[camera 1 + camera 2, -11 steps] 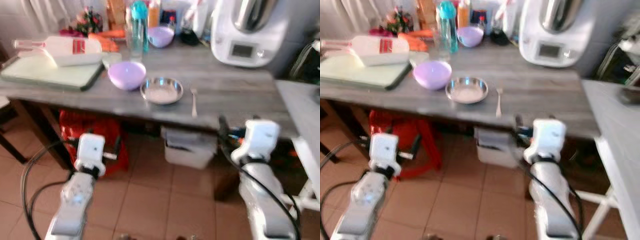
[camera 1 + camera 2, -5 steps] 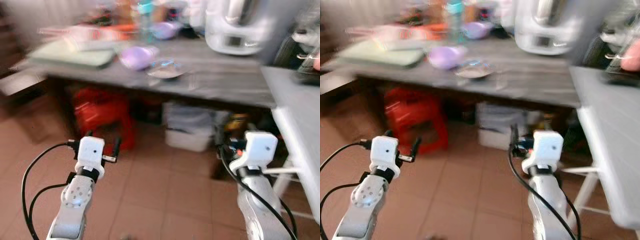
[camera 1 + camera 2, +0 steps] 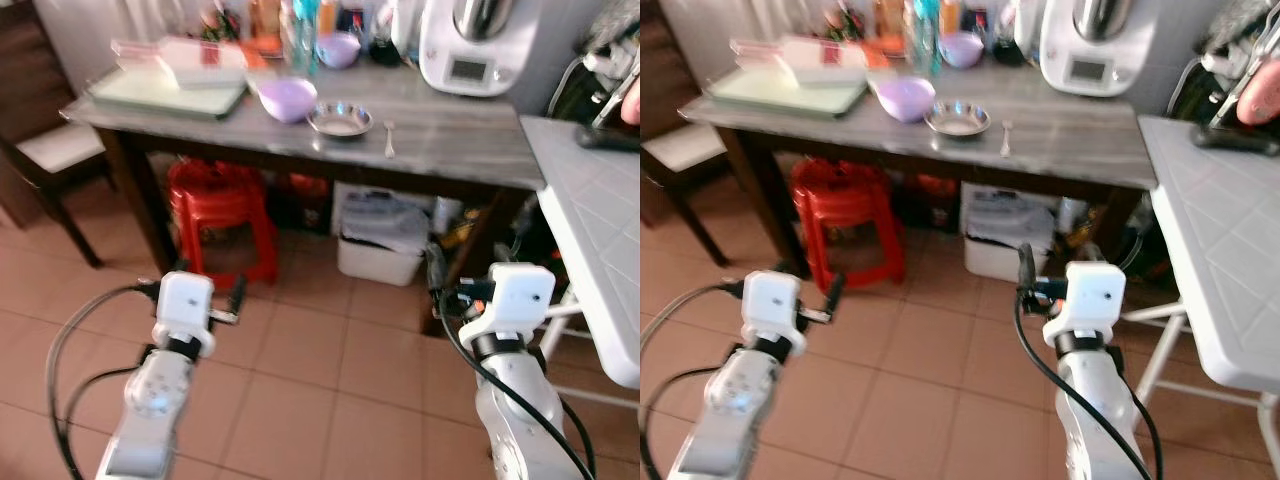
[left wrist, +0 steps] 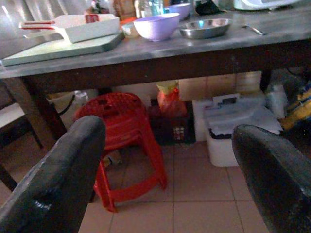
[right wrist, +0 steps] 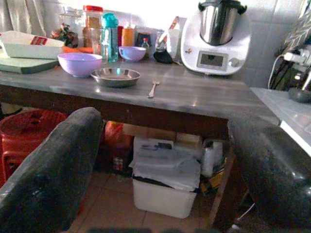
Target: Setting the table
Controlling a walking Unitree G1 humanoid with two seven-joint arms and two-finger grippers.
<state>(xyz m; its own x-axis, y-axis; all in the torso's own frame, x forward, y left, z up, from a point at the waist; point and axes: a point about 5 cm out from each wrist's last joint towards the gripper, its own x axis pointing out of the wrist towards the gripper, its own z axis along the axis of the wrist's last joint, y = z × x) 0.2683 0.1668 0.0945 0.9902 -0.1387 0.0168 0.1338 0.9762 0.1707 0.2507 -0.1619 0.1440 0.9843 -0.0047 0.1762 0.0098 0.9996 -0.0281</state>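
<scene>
- Since a second ago the head camera has drawn back: the grey surface [image 3: 450,150], then close, now stands well apart across the tiled floor, and the half-second-old blur has cleared. The things on it lie as before.
- Left hand [image 4: 165,160] hangs low over the tiles, fingers [image 4: 53,174] spread wide, nothing between them.
- Right hand [image 5: 160,165] is likewise low and wide apart, holding nothing.
- On the surface a lilac bowl [image 3: 287,99] sits just beside a steel dish [image 3: 340,121], with a fork [image 3: 389,138] near the dish on its right.
- A second small lilac bowl [image 5: 131,53] stands behind, among bottles too crowded to tell apart.
- A white kitchen machine [image 3: 472,45] is cut off at the top edge.
- A red stool [image 3: 218,215] and a white bin [image 3: 378,240] stand beneath the surface; the bin's contents are unclear.
</scene>
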